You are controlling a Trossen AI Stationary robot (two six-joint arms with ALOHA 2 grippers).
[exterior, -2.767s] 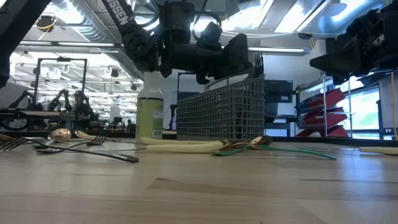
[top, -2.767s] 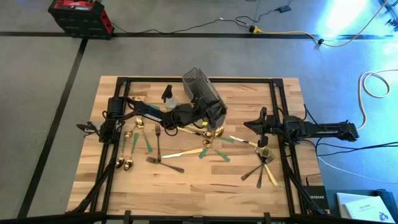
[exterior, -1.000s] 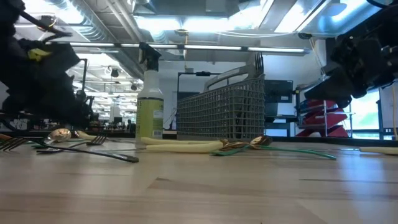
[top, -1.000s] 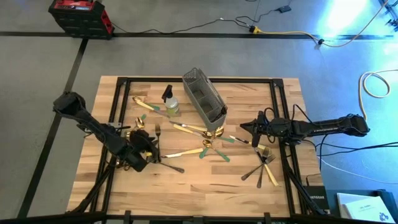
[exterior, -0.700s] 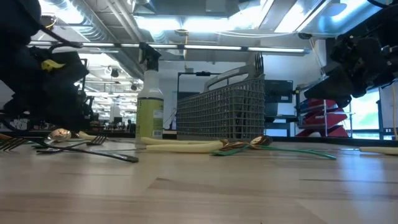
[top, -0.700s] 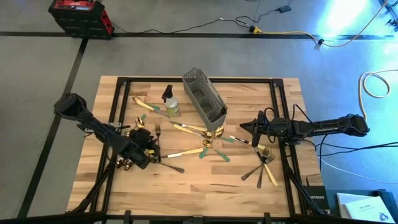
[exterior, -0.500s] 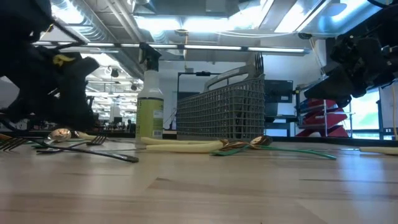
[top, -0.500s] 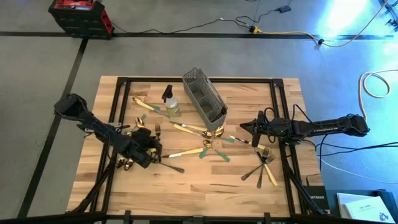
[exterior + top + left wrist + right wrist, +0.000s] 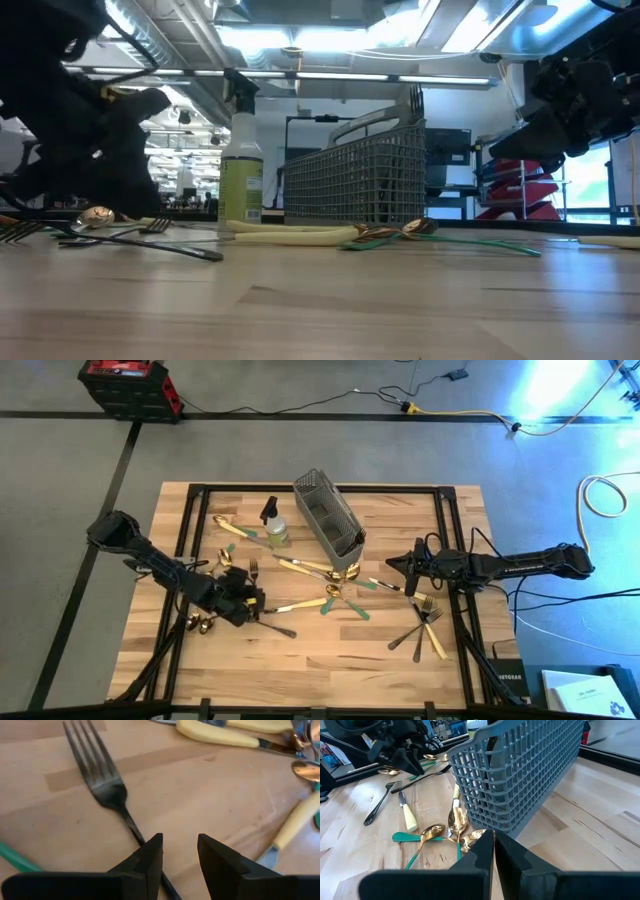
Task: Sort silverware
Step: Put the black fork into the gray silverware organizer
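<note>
The silverware lies scattered on the wooden table (image 9: 320,660): black, gold, green-handled and cream-handled pieces. A black fork (image 9: 105,785) lies flat, tines toward the far edge (image 9: 254,575). My left gripper (image 9: 180,857) hovers open low over the near end of its handle (image 9: 252,602); the handle runs beside one finger and nothing lies between the fingers. Whether that finger touches the handle I cannot tell. My right gripper (image 9: 494,850) waits shut above the table's right side (image 9: 408,572).
A grey mesh caddy (image 9: 328,520) stands at the far middle with a spray bottle (image 9: 274,525) to its left. Cream-handled knives (image 9: 215,735) (image 9: 290,606) and gold spoons (image 9: 340,595) lie just right of my left gripper. More forks (image 9: 425,625) lie at the right.
My left gripper has come down toward the table's left side, from above the middle near the caddy to the black fork's handle, turning well round on the way. The silverware has stayed where it was.
</note>
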